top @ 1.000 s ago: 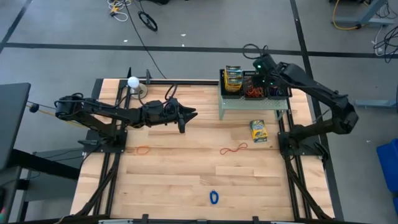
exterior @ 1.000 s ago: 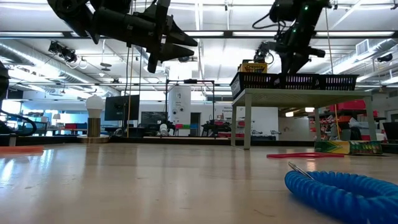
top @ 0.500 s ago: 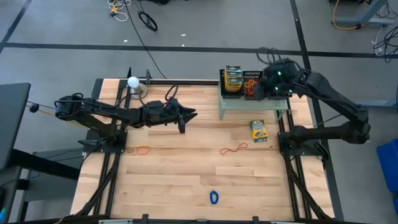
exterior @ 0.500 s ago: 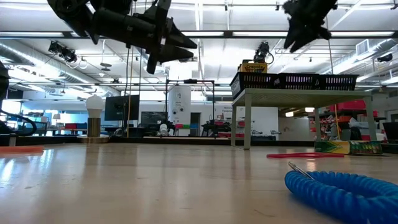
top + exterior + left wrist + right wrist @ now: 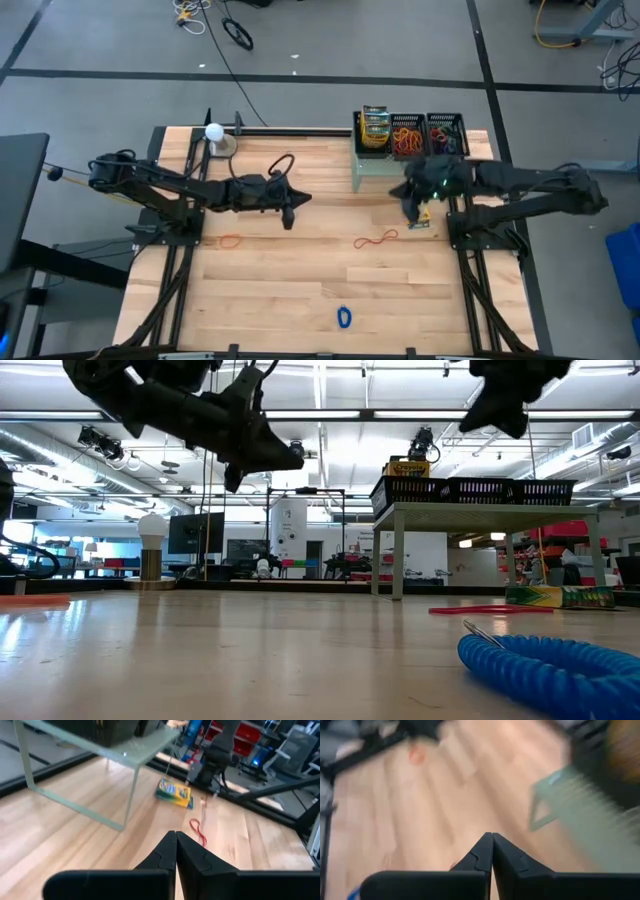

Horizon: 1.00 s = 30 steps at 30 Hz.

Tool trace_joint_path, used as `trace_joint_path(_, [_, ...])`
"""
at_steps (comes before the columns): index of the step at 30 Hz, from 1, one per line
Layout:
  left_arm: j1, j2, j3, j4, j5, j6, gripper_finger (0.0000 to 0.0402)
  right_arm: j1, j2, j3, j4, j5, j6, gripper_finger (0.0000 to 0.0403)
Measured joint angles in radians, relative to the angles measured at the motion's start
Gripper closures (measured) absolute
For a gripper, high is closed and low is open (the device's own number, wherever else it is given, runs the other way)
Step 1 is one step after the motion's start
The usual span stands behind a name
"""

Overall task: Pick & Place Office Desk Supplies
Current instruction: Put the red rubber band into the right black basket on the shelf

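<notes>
Crayon box (image 5: 415, 210) on table (image 5: 300, 290): light, stiff card, I'd pinch its long sides; right gripper (image 5: 409, 196) above it, left gripper (image 5: 291, 205) mid-table, both fingers pressed together, empty.

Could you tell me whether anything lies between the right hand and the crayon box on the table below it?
Nothing visible does. The right hand, shut and empty, hangs in the air just beside the crayon box, which lies on bare wood in front of the pale green shelf. The red rubber band lies off to one side.

Crayon box (image 5: 417, 212) on the worktop partly hidden under the right arm, right wrist view motion-blurred, blue coiled loop (image 5: 560, 670) cut off by the low view's edge
</notes>
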Motion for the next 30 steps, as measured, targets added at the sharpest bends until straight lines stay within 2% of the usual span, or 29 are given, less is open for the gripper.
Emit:
trace_joint_path(7, [-0.016, 0.0, -0.001, -0.027, -0.003, -0.028, 0.0393, 0.275, 0.091, -0.055, 0.013, 0.006, 0.009, 0.0378])
trace_joint_path(12, [-0.014, 0.0, -0.001, -0.028, -0.003, -0.042, 0.0393, 0.375, 0.224, -0.055, -0.005, 0.026, -0.019, 0.035])
trace_joint_path(20, [-0.014, 0.0, -0.001, -0.032, -0.003, -0.058, 0.0393, 0.345, 0.453, -0.055, -0.028, 0.003, -0.193, 0.0274])
trace_joint_path(25, [-0.014, 0.0, -0.001, -0.033, -0.003, -0.06, 0.0392, 0.312, 0.584, -0.055, 0.021, -0.02, -0.304, 0.0267])
trace_joint_path(30, [-0.015, 0.0, -0.001, -0.033, -0.003, -0.06, 0.0392, 0.293, 0.683, -0.055, 0.074, -0.02, -0.364, 0.0284])
